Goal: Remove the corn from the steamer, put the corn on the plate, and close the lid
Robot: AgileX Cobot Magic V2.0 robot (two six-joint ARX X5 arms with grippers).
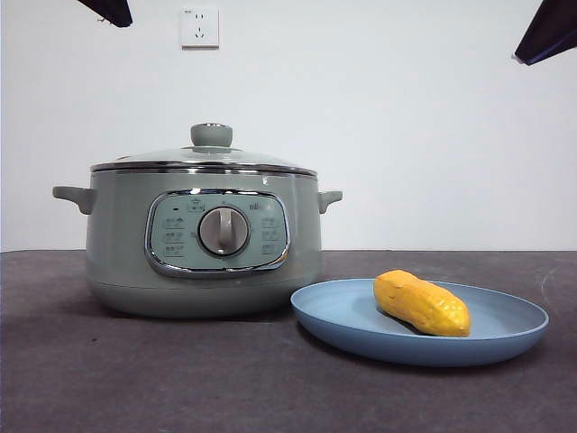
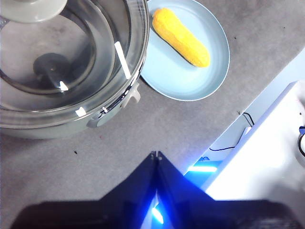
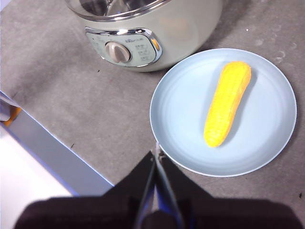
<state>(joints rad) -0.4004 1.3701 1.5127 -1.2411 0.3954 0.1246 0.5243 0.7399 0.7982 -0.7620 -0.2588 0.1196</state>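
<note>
Now corn (image 1: 421,303) lies on light-blue plate (image 1: 505,347), plate on grey desk (image 1: 135,379) at steamer's 3 o'clock, near its base. Glass lid (image 1: 203,159) seated on sage-green steamer (image 1: 117,253), knob up. Left hand (image 2: 156,156) pressed closed, empty, high above desk. Right hand (image 3: 157,153) likewise closed, empty, above plate edge.

White wall (image 1: 406,135) (one socket (image 1: 199,27)), grey tabletop (image 1: 135,379)

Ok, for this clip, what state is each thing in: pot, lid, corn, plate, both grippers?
steamer: closed, upright on the table
lid: seated on the steamer
corn: lying on the plate
plate: beside the steamer, holding the corn
left gripper: shut, empty
right gripper: shut, empty
</note>
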